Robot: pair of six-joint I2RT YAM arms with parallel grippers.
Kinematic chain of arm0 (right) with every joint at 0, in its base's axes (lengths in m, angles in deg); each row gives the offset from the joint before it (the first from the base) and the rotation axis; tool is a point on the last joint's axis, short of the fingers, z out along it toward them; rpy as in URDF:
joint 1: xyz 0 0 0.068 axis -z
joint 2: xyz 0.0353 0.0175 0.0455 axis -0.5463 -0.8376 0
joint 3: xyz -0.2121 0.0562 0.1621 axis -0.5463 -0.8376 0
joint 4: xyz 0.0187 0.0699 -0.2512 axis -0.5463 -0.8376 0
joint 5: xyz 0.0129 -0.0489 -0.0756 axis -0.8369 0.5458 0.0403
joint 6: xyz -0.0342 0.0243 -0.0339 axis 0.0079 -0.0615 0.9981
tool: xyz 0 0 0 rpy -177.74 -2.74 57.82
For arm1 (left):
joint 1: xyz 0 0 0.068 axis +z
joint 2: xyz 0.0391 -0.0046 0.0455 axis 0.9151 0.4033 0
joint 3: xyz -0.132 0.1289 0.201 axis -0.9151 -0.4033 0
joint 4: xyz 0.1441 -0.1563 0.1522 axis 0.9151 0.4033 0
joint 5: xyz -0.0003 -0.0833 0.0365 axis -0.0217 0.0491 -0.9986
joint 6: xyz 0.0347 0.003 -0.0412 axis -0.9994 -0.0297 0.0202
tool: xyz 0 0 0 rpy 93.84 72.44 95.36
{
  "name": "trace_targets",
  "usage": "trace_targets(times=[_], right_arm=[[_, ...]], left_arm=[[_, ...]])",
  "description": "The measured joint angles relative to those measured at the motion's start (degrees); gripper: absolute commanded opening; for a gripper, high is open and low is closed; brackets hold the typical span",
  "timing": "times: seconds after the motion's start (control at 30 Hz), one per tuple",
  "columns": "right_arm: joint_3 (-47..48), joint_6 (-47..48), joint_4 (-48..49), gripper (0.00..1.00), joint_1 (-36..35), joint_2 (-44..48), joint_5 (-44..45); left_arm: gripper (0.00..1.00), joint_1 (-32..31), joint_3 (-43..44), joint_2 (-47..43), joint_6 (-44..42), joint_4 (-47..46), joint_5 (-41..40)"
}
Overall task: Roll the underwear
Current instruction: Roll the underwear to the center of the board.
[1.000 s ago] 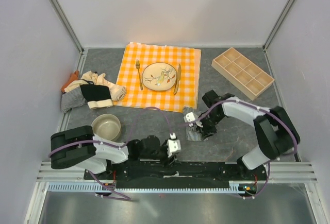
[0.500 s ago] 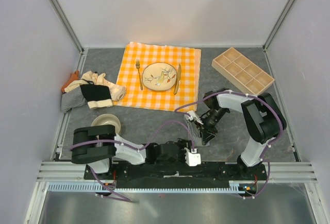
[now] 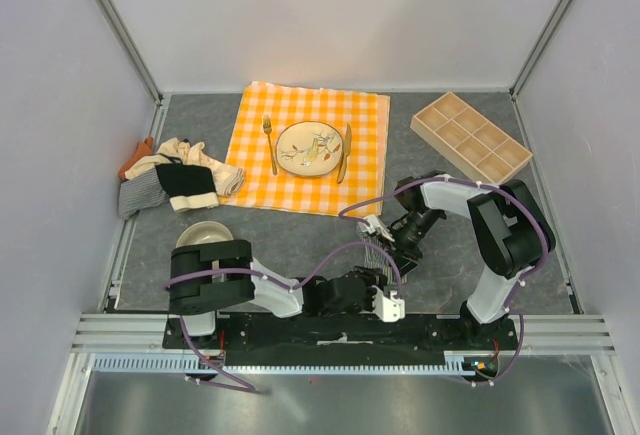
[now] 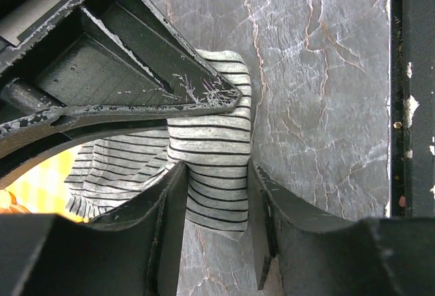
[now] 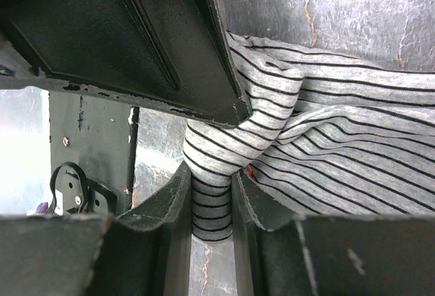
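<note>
My left gripper (image 4: 216,171) is closing on, and my right gripper (image 5: 212,173) holds, the same fine grey-and-white striped cloth underwear (image 4: 211,129). Each set of jaws is partway closed, the right clamped on a bunched fold and the left still closing around one, and the tips of the two grippers are close together. The garment lies crumpled on the dark grey marbled tabletop (image 4: 319,71), near the front edge and right of centre. Well apart, by the left wall, sits a heap of other soft underwear (image 3: 175,180) in cream, black and orange. Further back lie an orange-and-white checked tablecloth (image 3: 365,155) bearing a round patterned plate (image 3: 309,148), and a pale wooden divided tray (image 3: 470,140).
</note>
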Motion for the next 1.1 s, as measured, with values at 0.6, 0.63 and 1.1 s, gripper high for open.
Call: trace_targets(times=[0.6, 0.63, 1.1], right_arm=[[0.6, -3.3, 0.3, 0.63, 5.1, 3.6, 2.3], [0.7, -3.5, 0.8, 0.65, 6.1, 4.9, 2.5], [-7.8, 0.2, 9.1, 0.91, 15.0, 36.5, 2.0]], left_arm=[[0.02, 9.8, 5.4, -0.8, 11.7, 9.1, 18.6], [0.02, 11.2, 5.8, -0.8, 13.3, 9.9, 21.5], [0.02, 25.2, 21.1, 7.2, 35.1, 25.9, 51.1]])
